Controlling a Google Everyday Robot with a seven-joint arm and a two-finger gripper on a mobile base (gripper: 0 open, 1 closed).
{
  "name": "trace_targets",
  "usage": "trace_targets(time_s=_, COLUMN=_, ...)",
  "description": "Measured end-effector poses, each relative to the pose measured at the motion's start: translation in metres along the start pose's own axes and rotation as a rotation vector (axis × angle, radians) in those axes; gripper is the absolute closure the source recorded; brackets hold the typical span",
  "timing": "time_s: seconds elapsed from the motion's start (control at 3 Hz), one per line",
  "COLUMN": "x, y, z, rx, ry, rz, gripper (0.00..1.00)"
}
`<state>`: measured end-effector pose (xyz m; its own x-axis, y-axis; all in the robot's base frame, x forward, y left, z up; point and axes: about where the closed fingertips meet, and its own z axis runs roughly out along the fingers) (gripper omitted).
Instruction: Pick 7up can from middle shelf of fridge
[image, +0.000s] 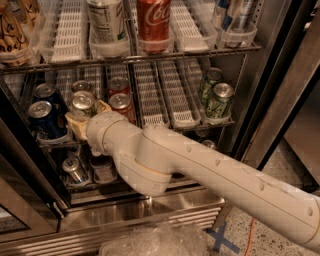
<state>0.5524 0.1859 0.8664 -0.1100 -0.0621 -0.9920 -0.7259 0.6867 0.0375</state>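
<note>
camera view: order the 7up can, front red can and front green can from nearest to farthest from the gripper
The gripper sits at the left of the middle shelf.
1. 7up can: at the gripper.
2. front red can: just to its right.
3. front green can: far right.

Shop — drinks fridge (256, 85) — end effector (84, 114) inside

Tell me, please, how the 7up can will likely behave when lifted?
The gripper is at the 7up can on the middle shelf. Its smooth metal wall is probably slippery. Upright and round, it could tip then roll if nudged.
</note>
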Motion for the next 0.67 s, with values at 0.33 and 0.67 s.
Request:
trace_targets(time_s=0.33, x=0.002, y=0.011, z=-0.020, rx=0.006, ry=0.031, rz=0.011, gripper=1.00)
trace_targets(time_s=0.67, x=0.014, y=0.012, z=-0.043, rx=0.045, ry=0.026, rz=0.050, gripper=1.00)
